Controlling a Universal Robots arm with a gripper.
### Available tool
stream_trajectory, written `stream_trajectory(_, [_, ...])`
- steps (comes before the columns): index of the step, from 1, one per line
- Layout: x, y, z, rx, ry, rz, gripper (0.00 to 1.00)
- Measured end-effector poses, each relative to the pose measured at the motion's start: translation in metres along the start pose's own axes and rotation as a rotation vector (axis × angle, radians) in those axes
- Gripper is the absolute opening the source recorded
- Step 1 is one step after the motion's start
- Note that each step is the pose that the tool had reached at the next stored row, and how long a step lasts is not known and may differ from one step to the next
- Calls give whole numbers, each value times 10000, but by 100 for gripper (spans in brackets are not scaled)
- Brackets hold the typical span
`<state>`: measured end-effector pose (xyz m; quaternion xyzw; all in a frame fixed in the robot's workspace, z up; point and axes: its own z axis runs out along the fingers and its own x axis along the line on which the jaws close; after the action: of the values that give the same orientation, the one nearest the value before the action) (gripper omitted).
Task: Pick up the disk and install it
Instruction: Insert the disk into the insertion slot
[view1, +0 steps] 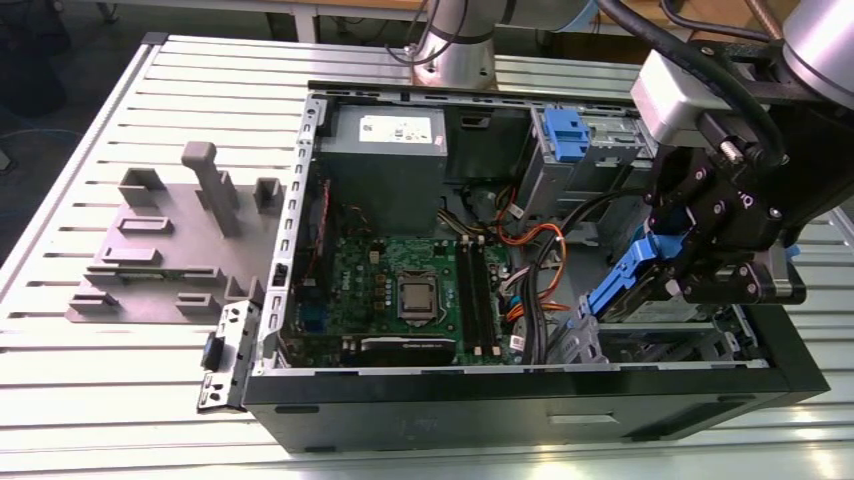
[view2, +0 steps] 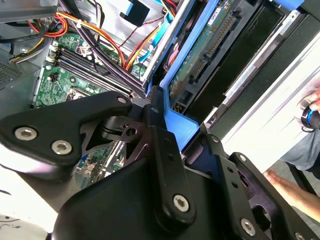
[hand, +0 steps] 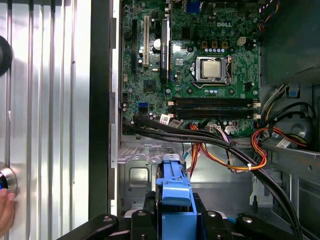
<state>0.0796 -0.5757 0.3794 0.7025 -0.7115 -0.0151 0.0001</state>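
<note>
The disk (view1: 638, 283) is one unit: a drive in a bright blue plastic carrier, held on edge by the gripper (view1: 694, 270) above the drive-bay corner of the open computer case (view1: 534, 400), at the exterior view's right. In the second wrist view the disk (view2: 200, 55) shows its green circuit board and connector row, with the blue carrier edge pinched between the black gripper fingers (view2: 162, 145). In the first wrist view the blue carrier (hand: 175, 200) stands upright between the two finger blocks, above a silver metal cage (hand: 140, 170) in the case.

The gripper is pressed together on the carrier; the disk is clear of the case floor and not seated in the bay.

Inside the case lies one green motherboard (view1: 400, 290) with one processor socket (view1: 415, 295) and a group of black memory slots (view1: 471, 285) beside it. One grey power supply box (view1: 390, 140) with a white sticker sits at the far end of the case. One second blue part (view1: 567, 135) is mounted on a metal bay at the far corner. Bundled orange, red and black cables (hand: 220, 150) run between the motherboard and the cage.

The case lies on its side on a slatted metal bench (view1: 107, 380). One grey fixture plate (view1: 174, 240) with several upright posts stands on the bench at the exterior view's left, well apart from the disk. A person's hand (view2: 292, 187) shows beside the bench in the second wrist view.
</note>
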Motion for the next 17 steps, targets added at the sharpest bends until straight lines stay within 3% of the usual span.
stream_trajectory(9, [0,0,15,0,-1,1,36])
stream_trajectory(17, [2,-2,85,0,0,0,36])
